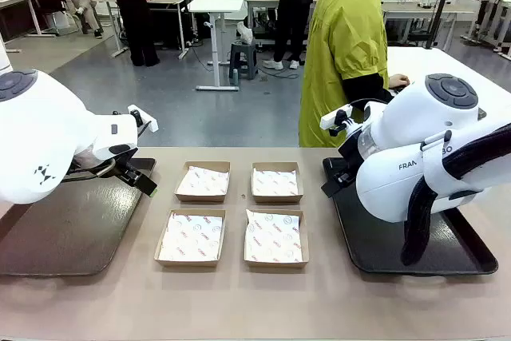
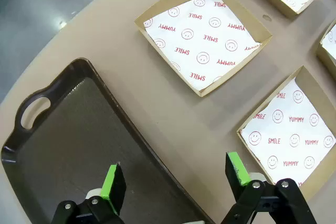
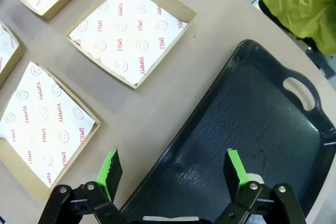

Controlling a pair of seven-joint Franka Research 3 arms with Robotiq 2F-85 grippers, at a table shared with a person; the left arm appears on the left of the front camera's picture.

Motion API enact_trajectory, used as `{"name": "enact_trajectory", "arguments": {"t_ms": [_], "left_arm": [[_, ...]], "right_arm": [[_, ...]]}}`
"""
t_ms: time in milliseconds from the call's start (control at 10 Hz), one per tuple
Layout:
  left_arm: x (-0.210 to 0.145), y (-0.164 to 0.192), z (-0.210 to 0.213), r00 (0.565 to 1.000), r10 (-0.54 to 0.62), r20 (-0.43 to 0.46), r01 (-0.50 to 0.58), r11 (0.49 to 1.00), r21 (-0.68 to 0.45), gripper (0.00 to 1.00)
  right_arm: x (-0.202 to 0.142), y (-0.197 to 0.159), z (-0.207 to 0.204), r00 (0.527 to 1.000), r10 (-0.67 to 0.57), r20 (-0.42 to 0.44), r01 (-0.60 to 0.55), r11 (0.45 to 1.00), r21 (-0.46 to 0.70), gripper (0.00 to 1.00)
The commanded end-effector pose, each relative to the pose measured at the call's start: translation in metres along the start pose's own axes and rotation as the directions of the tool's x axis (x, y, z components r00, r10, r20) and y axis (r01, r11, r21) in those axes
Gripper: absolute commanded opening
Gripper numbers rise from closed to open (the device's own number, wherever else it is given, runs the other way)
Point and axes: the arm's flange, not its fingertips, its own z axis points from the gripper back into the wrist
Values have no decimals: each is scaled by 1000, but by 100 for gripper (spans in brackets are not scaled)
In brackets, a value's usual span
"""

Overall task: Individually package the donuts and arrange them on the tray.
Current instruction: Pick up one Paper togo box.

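The donuts are out of view. A dark tray [image 1: 72, 229] lies on the table's left and a second black tray [image 1: 415, 253] on its right. My left gripper [image 2: 176, 174] hangs open over the inner rim of the left tray [image 2: 68, 145], nothing between its green pads. In the same way, my right gripper [image 3: 170, 169] stands open above the inner rim of the right tray [image 3: 252, 119]. Between the trays sit several shallow cardboard boxes lined with printed paper, one at the back left [image 1: 203, 180], all without contents.
A person in a yellow-green jacket [image 1: 343, 61] stands at the far side, one hand [image 1: 397, 81] on a white table behind. The two arms' white bodies bulk over the outer parts of both trays.
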Motion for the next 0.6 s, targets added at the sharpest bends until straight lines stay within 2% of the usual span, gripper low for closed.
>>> {"name": "enact_trajectory", "arguments": {"t_ms": [0, 500], "left_arm": [[0, 0, 0, 1000, 0, 0, 0, 1000, 0, 100], [0, 0, 0, 1000, 0, 0, 0, 1000, 0, 100]], "right_arm": [[0, 0, 0, 1000, 0, 0, 0, 1000, 0, 100], [0, 0, 0, 1000, 0, 0, 0, 1000, 0, 100]]}}
